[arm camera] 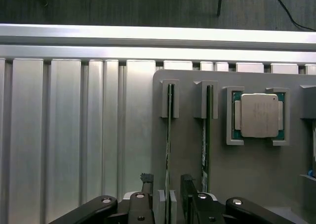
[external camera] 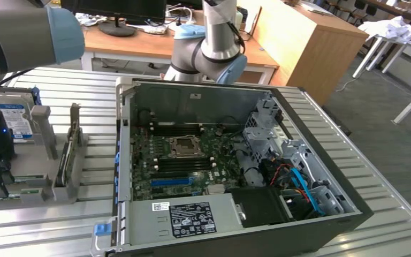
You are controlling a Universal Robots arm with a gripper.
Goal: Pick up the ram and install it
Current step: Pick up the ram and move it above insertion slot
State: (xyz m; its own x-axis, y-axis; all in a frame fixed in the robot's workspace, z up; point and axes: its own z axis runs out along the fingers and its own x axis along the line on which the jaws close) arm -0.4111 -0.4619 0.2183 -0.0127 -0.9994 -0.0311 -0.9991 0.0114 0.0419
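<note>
Green and thin, the ram [arm camera: 169, 135] stands on edge in a slot of the grey holder [arm camera: 187, 145], its long axis running straight away from me. My jaws hang released astride its near end, one on each side, apparently not touching. A second stick [arm camera: 205, 130] stands in the neighbouring slot and a processor [arm camera: 256, 115] fills the square pocket beyond; the holder lies on the worktop [external camera: 41, 225], at the exterior view's left of the open computer case [external camera: 191, 104].

Ram [arm camera: 169, 130]: thin green stick, upright on its long edge, seated in grey holder [arm camera: 247, 174] slots. Second stick [arm camera: 206, 135] parallel, just beside.
</note>
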